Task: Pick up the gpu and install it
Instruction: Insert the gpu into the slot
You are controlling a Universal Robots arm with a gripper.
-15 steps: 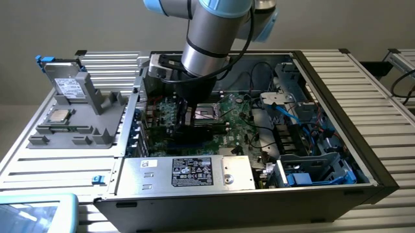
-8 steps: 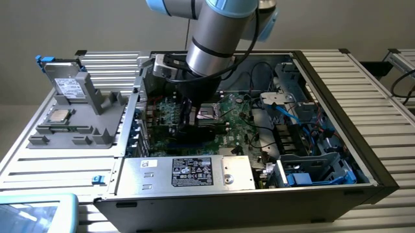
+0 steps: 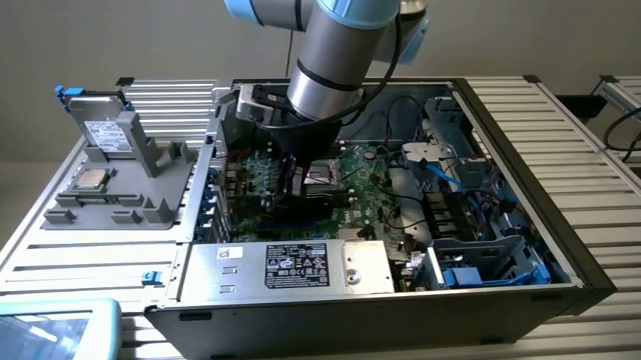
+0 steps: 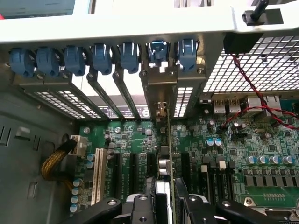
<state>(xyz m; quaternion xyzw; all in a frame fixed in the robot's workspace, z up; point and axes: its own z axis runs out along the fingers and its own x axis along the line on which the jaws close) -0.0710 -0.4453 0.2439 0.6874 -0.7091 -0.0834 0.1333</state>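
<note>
In the wrist view the gpu stands on edge over the green motherboard, running from my gripper to the case's rear wall. Its silver end bracket sits in the rear slot opening under a blue clip. My black fingers press on both faces of the card, so the gripper is shut on it. In the exterior view the gripper is low inside the open computer case, over the expansion slots, with the dark gpu under it.
A row of blue slot clips lines the rear wall. A white slot, yellow braided cable and red wires lie nearby. The power supply and drive cage flank the board. A grey stand holds parts at the exterior view's left.
</note>
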